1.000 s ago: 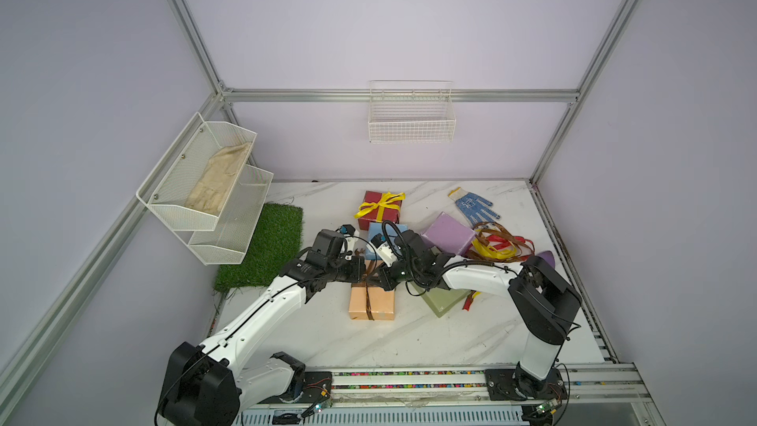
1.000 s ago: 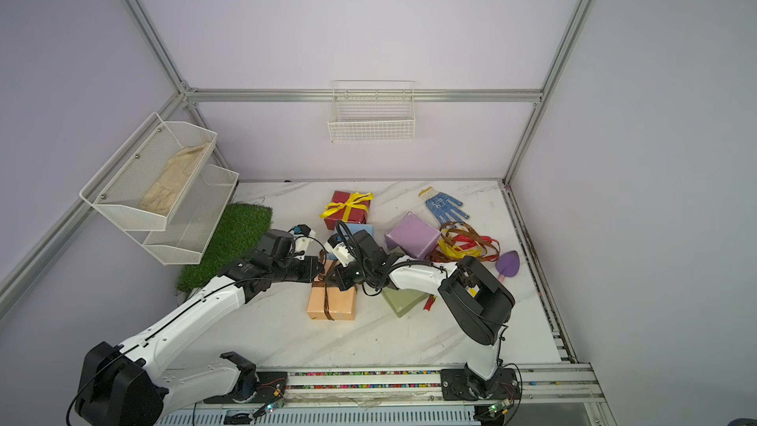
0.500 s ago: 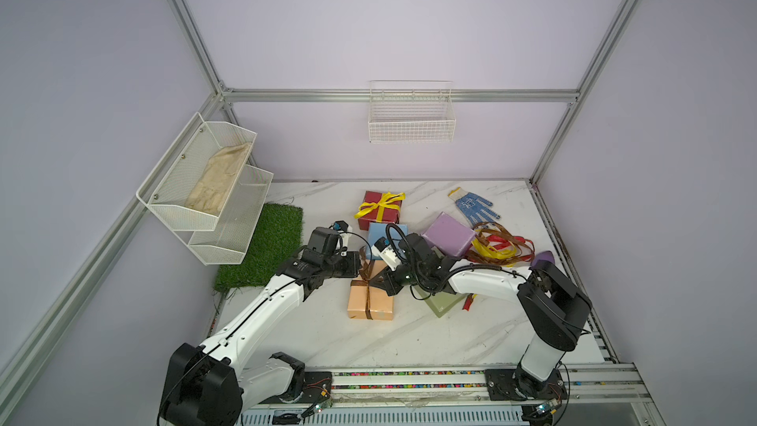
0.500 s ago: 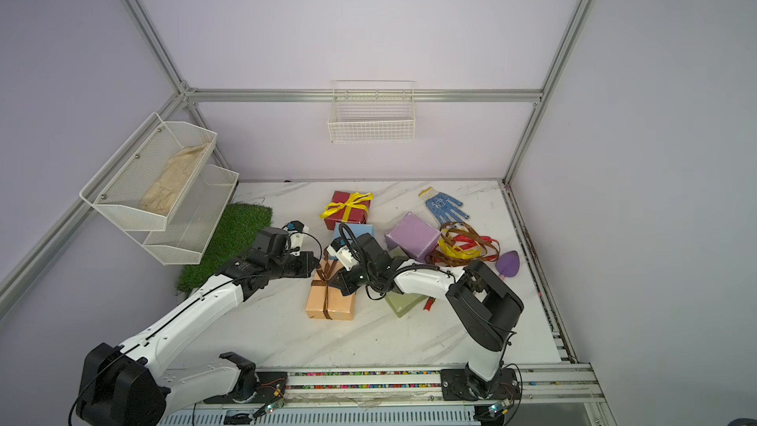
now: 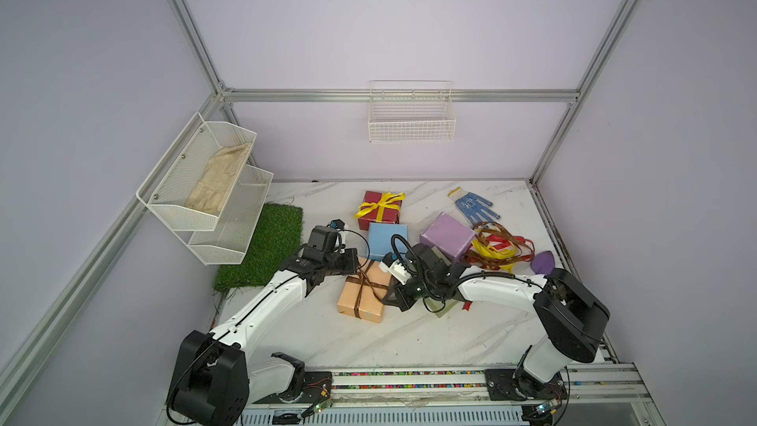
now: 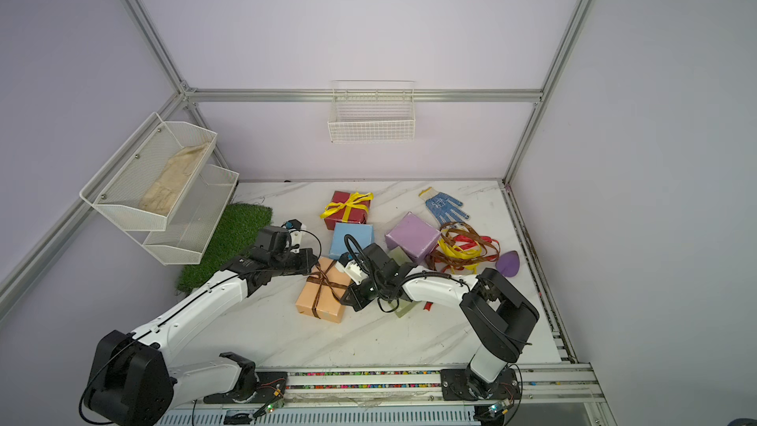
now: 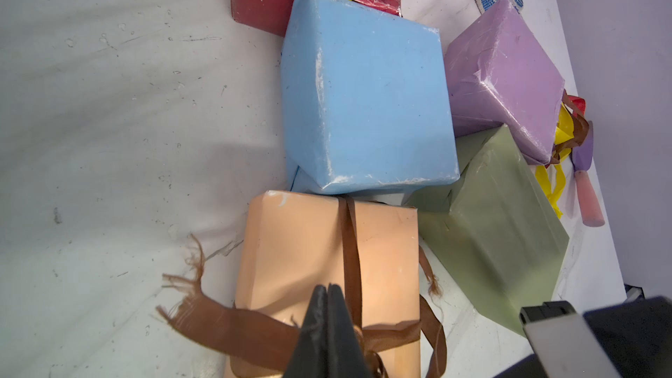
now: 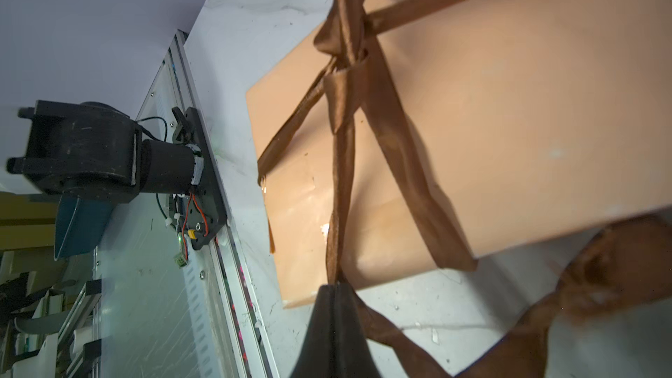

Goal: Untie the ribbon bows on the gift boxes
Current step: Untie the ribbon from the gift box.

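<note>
One peach box [image 5: 362, 295] lay on the table [image 5: 409, 333], brown ribbon [image 8: 342, 176] pinched by the right claw [image 8: 336, 287], left claw [image 7: 329, 289] closed over its knot; blue box [image 5: 387, 237] and olive box [image 7: 502, 234] crowded just beside it.

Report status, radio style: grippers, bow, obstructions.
Left gripper shut on brown ribbon at knot; right gripper on taut strand. Peach box not yet untied. Blue box crowding.
</note>
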You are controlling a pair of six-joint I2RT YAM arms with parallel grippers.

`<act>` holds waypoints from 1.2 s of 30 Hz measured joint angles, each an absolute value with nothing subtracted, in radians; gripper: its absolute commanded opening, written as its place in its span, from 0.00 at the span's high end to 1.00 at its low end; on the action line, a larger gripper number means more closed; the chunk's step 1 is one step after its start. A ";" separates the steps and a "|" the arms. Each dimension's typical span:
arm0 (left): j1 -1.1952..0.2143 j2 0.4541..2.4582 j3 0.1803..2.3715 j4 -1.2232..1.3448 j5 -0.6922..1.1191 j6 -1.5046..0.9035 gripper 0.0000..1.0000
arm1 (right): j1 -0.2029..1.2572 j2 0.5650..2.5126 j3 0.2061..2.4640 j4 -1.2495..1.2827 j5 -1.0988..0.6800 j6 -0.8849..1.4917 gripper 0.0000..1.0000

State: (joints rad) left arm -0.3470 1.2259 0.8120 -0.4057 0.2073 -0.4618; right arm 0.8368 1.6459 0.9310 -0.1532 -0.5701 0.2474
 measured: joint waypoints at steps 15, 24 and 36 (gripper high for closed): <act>-0.340 1.208 0.794 -0.396 0.260 -0.461 1.00 | 0.839 1.611 1.145 -0.338 -0.460 0.123 0.56; -0.340 1.139 0.794 -0.396 0.309 -0.461 1.00 | 0.839 1.804 1.236 -0.221 -0.434 0.163 0.69; -0.340 1.121 0.794 -0.396 0.369 -0.461 1.00 | 0.839 1.810 1.208 -0.119 -0.408 0.163 0.78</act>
